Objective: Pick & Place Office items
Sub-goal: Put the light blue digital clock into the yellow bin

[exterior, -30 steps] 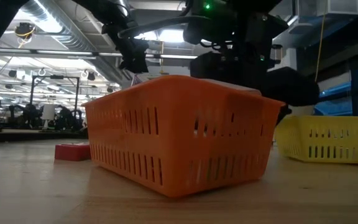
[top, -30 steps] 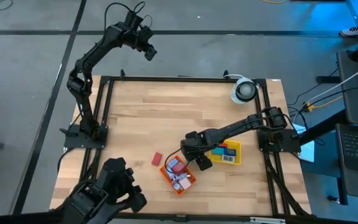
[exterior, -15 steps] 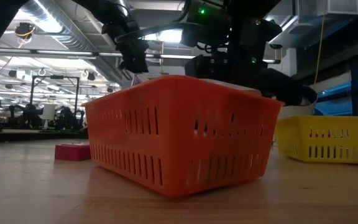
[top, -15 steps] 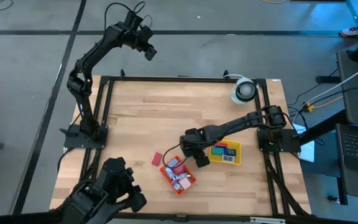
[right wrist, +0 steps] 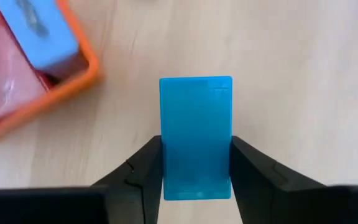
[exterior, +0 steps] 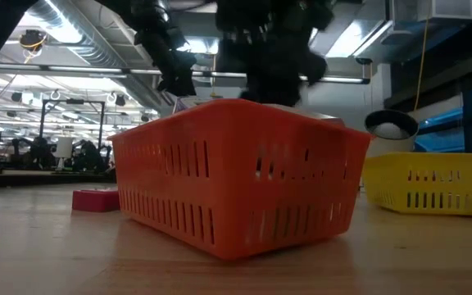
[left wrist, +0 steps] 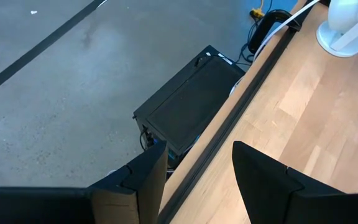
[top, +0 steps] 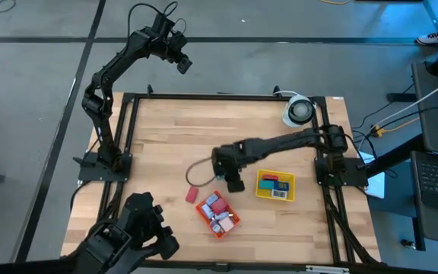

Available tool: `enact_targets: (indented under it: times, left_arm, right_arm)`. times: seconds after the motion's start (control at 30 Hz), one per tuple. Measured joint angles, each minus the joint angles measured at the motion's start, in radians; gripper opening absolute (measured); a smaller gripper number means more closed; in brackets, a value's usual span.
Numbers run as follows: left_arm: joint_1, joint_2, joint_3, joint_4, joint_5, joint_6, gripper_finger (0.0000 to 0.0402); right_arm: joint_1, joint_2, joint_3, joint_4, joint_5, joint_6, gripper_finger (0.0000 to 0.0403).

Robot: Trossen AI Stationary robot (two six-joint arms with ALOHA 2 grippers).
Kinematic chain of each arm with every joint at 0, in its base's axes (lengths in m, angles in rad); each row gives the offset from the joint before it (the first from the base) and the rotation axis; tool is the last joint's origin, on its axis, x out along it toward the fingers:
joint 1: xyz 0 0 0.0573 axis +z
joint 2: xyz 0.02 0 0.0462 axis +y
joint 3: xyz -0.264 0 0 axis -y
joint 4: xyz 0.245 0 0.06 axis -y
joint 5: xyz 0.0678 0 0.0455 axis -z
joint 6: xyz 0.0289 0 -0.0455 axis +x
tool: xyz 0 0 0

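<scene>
Above table centre, right gripper (top: 233,181) is seen clamped on blue rectangular block (right wrist: 196,137), block pinched between both fingers (right wrist: 135,176) and lifted clear of wood, just beside orange basket (top: 204,215). Blue and red pieces (top: 216,206) are kept inside orange basket. Red block (top: 192,195) is left flat on table beside it. More pieces are held in yellow basket (top: 261,192). Left gripper (top: 182,64) is parked beyond far table edge, fingers (left wrist: 146,174) parted, nothing held.

Bright blue block (right wrist: 196,137), orange slotted basket (exterior: 236,176), yellow basket (exterior: 433,184), red piece (top: 192,195), pale wood-grain surface (top: 204,137).
</scene>
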Motion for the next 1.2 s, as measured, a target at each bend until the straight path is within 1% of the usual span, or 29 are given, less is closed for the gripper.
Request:
enact_targets:
  times: [0.1,0.2,0.37,0.43,0.57,0.7,0.83,0.93,1.07,1.13,1.2]
  left_arm:
    - [0.000,0.000,0.000,0.000,0.000,0.000,0.0178]
    - [0.001,0.000,0.000,0.000,0.000,0.000,0.0177]
    - [0.009,0.000,0.000,0.008,0.000,-0.001,0.0177]
    - [0.012,0.000,0.000,0.007,0.000,-0.001,0.0177]
    - [0.015,0.000,0.000,0.007,0.013,-0.002,0.0177]
    - [0.015,0.000,0.000,0.007,0.014,-0.001,0.0177]
    - [0.015,0.000,0.000,0.007,0.014,0.003,0.0177]
    - [0.015,0.000,0.000,0.007,0.015,0.003,0.0177]
    - [0.015,0.000,0.000,0.006,0.015,0.004,0.0177]
    - [0.015,0.000,0.000,0.006,0.015,0.004,0.0177]
    - [0.015,0.000,0.000,0.006,0.015,0.004,0.0177]
  right_arm:
    - [-0.034,0.000,0.116,-0.153,-0.014,-0.019,0.0148]
    - [-0.053,-0.004,0.175,-0.332,-0.042,-0.001,0.0148]
    - [-0.044,-0.053,0.161,-0.570,-0.077,0.031,0.0148]
    - [-0.037,-0.081,0.142,-0.625,-0.084,0.059,0.0148]
    - [-0.018,-0.164,0.057,-0.630,-0.147,0.149,0.0148]
    - [0.012,-0.230,-0.079,-0.627,-0.168,0.214,0.0148]
    - [0.044,-0.288,-0.242,-0.549,-0.207,0.285,0.0148]
    - [0.059,-0.310,-0.331,-0.496,-0.206,0.302,0.0148]
    - [0.054,-0.311,-0.359,-0.465,-0.173,0.318,0.0152]
    - [0.054,-0.312,-0.359,-0.447,-0.170,0.312,0.0169]
    - [0.056,-0.312,-0.359,-0.444,-0.174,0.299,0.0194]
